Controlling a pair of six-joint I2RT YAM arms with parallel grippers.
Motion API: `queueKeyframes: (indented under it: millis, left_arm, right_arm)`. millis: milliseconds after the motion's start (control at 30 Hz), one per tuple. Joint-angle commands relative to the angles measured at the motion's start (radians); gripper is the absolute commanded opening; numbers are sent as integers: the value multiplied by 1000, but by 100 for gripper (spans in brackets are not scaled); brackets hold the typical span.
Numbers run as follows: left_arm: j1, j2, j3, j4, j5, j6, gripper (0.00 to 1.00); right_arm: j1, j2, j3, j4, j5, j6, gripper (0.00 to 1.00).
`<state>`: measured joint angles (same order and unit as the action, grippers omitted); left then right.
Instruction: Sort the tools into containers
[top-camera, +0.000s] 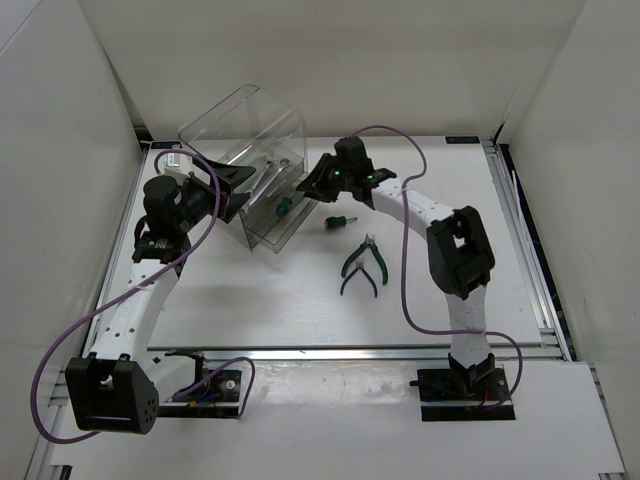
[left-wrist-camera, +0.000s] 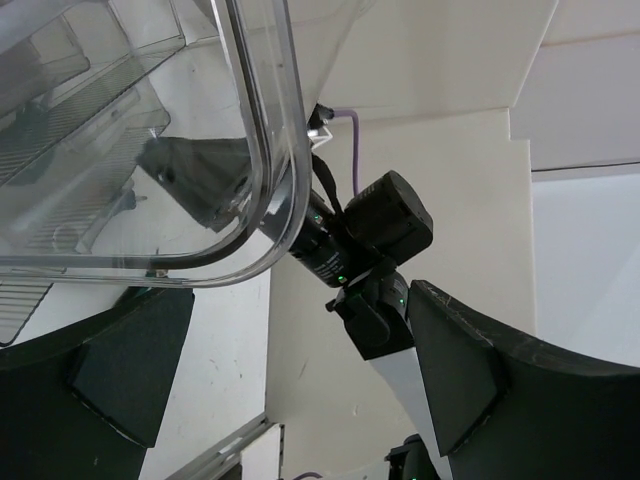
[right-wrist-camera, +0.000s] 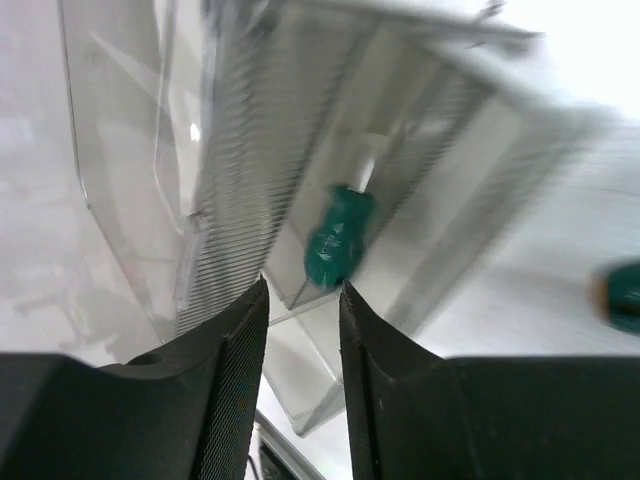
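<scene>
The clear cabinet (top-camera: 240, 130) stands tilted at the back left with its drawers (top-camera: 272, 228) pulled out toward the middle. A silver wrench (top-camera: 268, 172) lies in an upper drawer. A green screwdriver (top-camera: 283, 208) lies in a lower drawer and also shows in the right wrist view (right-wrist-camera: 338, 238). A second small green screwdriver (top-camera: 340, 221) and the green-handled pliers (top-camera: 362, 265) lie on the table. My left gripper (top-camera: 238, 185) is open at the cabinet's left side, with the shell's rim (left-wrist-camera: 270, 150) above its gap. My right gripper (right-wrist-camera: 303, 290) is narrowly open and empty just in front of the drawer.
White walls close in the table on the left, back and right. The right arm's wrist (left-wrist-camera: 375, 225) shows past the cabinet in the left wrist view. A purple cable (top-camera: 405, 250) loops over the table beside the right arm.
</scene>
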<state>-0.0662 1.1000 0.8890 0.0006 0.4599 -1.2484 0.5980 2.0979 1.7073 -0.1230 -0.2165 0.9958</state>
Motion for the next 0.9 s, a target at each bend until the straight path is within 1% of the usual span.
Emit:
queueKeyframes:
  millis: [0,67,167,233,333,367,467,533,567,600,733,867]
  left_arm:
    - [6,-14,-2,7,0,10,99]
    - [5,-14,1,7,0,9,99]
    - [6,-8,1,9,0,9,99]
    - [5,-11,1,6,3,10,99]
    - [6,-8,1,7,0,9,99]
    - [6,-8,-1,7,0,7,99]
    - [6,-8,2,7,-3,9,99]
    - [6,-8,1,6,-7,9,99]
    - [6,-8,1,7,-3,9,99]
    - [9,-11,1,-22,-6,9,99]
    - [14,-8,-2,-25,0,6,99]
    - [17,-11,-4,-28,-3,1,99]
  right_arm:
    - [-73,-117,-63,37,14,35,39]
    - [-110,-134,-92,10,20,50,40]
    - [-147,-165,-136,-73,86,75,41]
    - [-162,-171,-161,-117,117,112,45]
    - [-168,-135,-121,-206,140,155,46]
    - [-168,-116,-106,-278,147,170,48]
    - [-175,-67,-74,-352,140,231,49]
    - [-175,-49,-61,-356,125,274,52]
    - [-175,-30,-63,-365,118,280,56]
    - [-178,-15,-57,-374,115,293,56]
    - [-181,31,-49,-368,83,345,55]
    - [-181,86,-29,-386,72,360,55]
